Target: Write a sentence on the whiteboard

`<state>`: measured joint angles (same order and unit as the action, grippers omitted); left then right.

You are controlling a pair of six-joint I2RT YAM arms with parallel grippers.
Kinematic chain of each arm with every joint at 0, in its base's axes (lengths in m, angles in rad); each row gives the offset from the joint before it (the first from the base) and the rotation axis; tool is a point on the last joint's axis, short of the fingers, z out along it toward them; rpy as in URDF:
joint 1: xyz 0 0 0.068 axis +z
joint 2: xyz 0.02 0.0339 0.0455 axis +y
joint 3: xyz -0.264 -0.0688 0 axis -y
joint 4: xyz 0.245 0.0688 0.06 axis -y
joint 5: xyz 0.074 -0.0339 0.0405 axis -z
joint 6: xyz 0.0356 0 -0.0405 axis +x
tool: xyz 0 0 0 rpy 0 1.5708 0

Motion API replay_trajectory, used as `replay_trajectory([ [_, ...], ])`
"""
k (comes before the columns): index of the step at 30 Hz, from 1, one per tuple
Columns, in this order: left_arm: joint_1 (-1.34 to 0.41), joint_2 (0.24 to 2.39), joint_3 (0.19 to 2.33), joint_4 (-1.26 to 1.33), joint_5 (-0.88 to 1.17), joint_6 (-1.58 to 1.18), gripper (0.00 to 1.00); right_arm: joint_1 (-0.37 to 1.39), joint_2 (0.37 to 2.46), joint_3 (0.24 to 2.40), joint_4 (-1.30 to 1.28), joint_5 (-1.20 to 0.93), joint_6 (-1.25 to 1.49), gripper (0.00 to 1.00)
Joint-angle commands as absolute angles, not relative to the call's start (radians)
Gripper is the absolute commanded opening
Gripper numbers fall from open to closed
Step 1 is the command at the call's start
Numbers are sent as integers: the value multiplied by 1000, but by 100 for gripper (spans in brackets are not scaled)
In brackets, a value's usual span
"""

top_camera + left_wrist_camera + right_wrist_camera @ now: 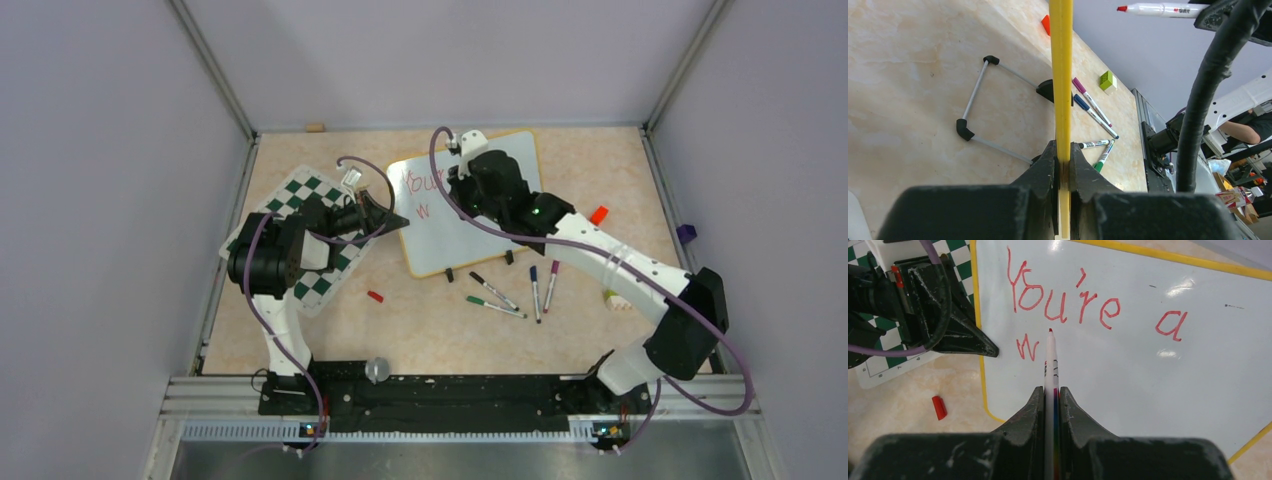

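Note:
The whiteboard (455,238), white with a yellow frame, stands propped at mid table and reads "You're a" and "w" in red (1058,305). My left gripper (398,220) is shut on its left edge; the left wrist view shows the yellow frame (1062,75) clamped between the jaws (1063,165). My right gripper (462,180) is shut on a red marker (1051,360). Its red tip points at the board just right of the "w". The same marker shows at the top of the left wrist view (1158,9).
A green-and-white chess mat (300,240) lies under the left arm. A red cap (375,296) lies on the table. Several markers (515,290) lie in front of the board. A red block (599,214), a purple object (686,234) and a green-white block (612,298) lie right.

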<state>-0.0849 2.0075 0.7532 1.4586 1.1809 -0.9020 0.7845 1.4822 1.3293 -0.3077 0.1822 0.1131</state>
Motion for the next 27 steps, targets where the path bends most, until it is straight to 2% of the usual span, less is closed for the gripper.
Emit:
replay_trajectory([
  [1, -75, 1971, 766, 1534, 1175, -855, 0, 763, 1490, 1350, -286, 186, 132, 0],
  [27, -75, 1970, 765, 1540, 1175, -858, 0, 761, 1564, 1350, -252, 133, 145, 0],
])
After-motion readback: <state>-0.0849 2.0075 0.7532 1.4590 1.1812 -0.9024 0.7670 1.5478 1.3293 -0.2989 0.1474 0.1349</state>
